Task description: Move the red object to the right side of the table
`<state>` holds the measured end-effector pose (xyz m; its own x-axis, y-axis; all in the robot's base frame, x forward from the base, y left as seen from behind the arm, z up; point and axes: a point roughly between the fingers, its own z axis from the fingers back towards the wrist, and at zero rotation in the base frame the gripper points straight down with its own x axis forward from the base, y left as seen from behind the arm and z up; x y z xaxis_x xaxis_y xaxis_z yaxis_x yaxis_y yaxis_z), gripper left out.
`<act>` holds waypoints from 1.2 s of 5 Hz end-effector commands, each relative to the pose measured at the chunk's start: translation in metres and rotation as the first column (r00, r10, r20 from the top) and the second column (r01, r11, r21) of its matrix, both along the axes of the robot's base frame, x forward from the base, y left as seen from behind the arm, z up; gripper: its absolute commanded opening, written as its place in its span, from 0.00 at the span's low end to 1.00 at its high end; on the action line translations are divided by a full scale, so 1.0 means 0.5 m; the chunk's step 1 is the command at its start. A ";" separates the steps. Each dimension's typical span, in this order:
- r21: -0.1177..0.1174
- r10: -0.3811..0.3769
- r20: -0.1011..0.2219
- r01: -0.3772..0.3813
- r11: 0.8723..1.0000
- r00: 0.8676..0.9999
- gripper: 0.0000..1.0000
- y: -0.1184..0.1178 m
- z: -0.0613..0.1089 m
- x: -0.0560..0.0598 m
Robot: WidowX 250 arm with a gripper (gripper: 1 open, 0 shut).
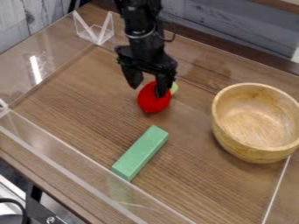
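While the wooden bowl point(256, 122) sits at the right of the bench point(82, 109) with nothing visible inside it, the black pincer point(151, 85) hangs from the arm at the back and points straight down. Its fingers point(131, 75) are spread wide and hold nothing; they reach down around the top of the red toy fruit point(153, 101), one on the left side and one on the right, though whether they touch its skin cannot be told from this view. The fruit rests on the wood-grain surface near the middle, directly under the pincer, with its pale green stem tip showing just at its right, and it lies to the left of the bowl, apart from it. A flat green rectangular block point(142, 151) lies diagonally in front of the fruit, nearer the camera. Low clear acrylic walls point(47, 153) edge the bench.
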<state>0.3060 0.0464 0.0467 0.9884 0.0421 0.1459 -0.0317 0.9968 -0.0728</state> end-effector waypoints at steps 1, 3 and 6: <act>0.004 0.010 0.052 -0.011 1.000 0.999 1.00 0.015 0.021 0.029; -0.002 0.025 0.076 -0.025 1.000 0.997 1.00 0.013 0.074 0.027; -0.012 -0.101 0.090 0.102 0.995 0.991 1.00 -0.021 0.042 0.014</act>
<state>0.3055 0.0360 0.0505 0.9835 -0.0480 0.1744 0.0670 0.9922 -0.1047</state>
